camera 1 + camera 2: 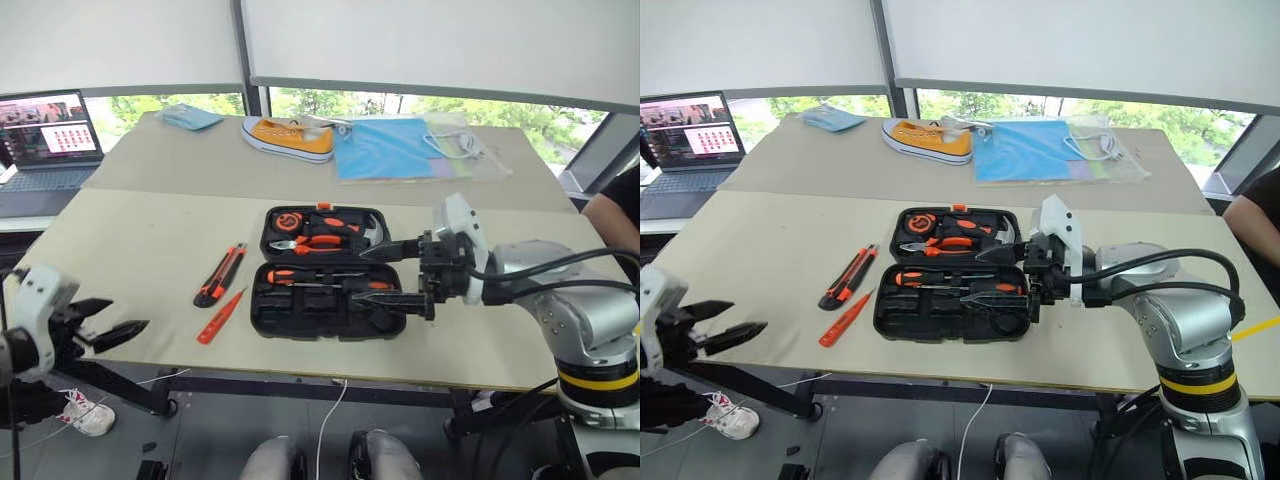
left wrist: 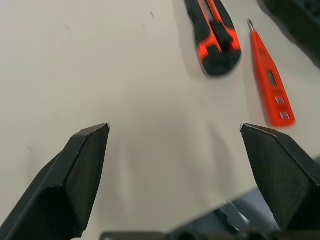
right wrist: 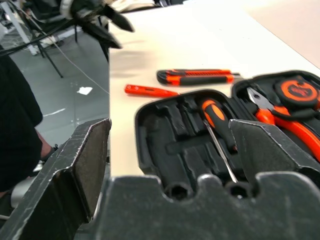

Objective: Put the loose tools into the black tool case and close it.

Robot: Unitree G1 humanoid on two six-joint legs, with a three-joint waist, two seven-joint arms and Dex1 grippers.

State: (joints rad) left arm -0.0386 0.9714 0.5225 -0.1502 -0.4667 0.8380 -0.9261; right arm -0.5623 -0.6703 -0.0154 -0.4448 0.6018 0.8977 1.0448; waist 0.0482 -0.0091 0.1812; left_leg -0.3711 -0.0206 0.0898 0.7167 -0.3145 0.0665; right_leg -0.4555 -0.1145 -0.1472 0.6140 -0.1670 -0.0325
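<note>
Hovering off the near left edge of the table [image 1: 130,250], our left gripper [image 1: 118,325] has its fingers spread with nothing between them, and its wrist view looks down on bare tabletop close to the utility knife [image 2: 212,35] and the tester pen [image 2: 270,82]. Our right gripper [image 1: 390,272] hangs over the right end of the black tool case [image 1: 320,272], fingers spread wide and holding nothing. That case lies open flat near the table's front edge, with two screwdrivers [image 1: 320,278] in slots of the nearer half and pliers [image 1: 318,240] and a round tape measure [image 1: 288,219] in the farther half. Knife and pen lie loose just left of the case. Farther back we see a yellow shoe [image 1: 288,137], blue sheets [image 1: 385,148], and a laptop [image 1: 45,150] at far left.
</note>
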